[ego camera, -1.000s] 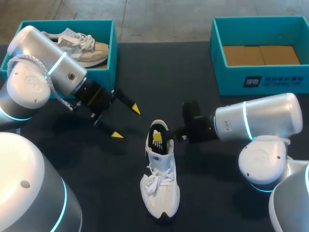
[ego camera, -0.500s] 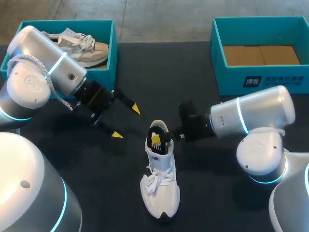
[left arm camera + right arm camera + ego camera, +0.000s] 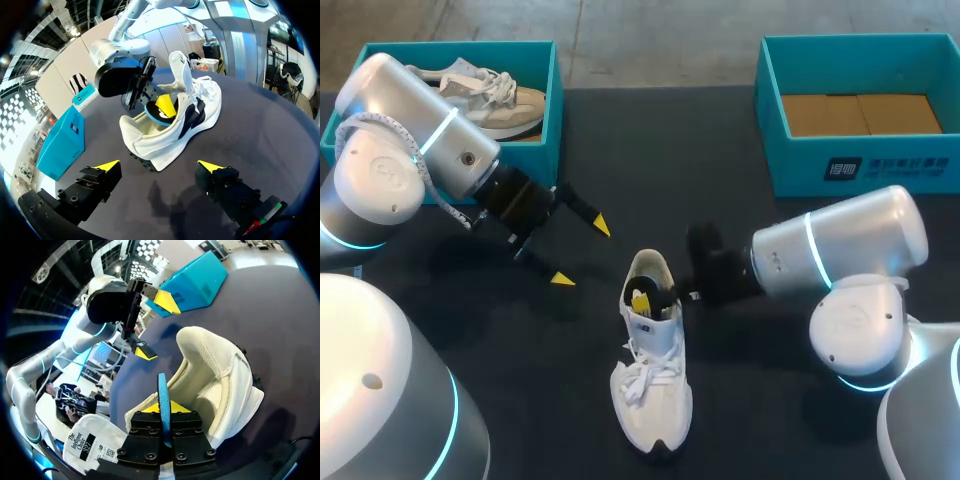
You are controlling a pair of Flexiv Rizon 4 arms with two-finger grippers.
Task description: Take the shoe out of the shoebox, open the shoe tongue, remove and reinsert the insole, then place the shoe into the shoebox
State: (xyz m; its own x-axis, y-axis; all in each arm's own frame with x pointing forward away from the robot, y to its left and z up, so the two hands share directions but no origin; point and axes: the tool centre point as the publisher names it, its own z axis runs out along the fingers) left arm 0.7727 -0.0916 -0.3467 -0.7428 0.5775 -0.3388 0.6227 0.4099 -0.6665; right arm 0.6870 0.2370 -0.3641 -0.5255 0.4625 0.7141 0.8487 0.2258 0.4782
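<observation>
- Shoe [image 3: 652, 370]: a white trainer is set upright on its sole on the dark counter [image 3: 650, 170] between the two arms, toe toward the robot and heel away. The laces lie loose over the forefoot, and the tongue is drawn forward so the mouth gapes.
- Insole [image 3: 163, 390]: a thin blue sheet is held on edge in the shoe's mouth. It is pinched at one end by the right jaws, which are closed on it from both sides. Whether its other end touches the shoe's floor cannot be told.
- Left jaws: these are spread wide with nothing between them, hovering near the heel and apart from the shoe.
- Handling of the shoe, as judged: it is taken to be light, with a soft upper and a firmer sole and heel cup. A one-sided push could slide or tip it. It would best be gripped at the heel collar or across the midfoot walls, never by laces or tongue.
- Handling of the insole, as judged: it is taken to be floppy and springy, so it may buckle or catch on the collar. The toe end should be fed forward under the tongue, then the heel end pressed flat.
- Boxes: the left box [image 3: 556, 90] holds another shoe. The right box [image 3: 860, 165] shows bare cardboard and is judged the place for the return.
</observation>
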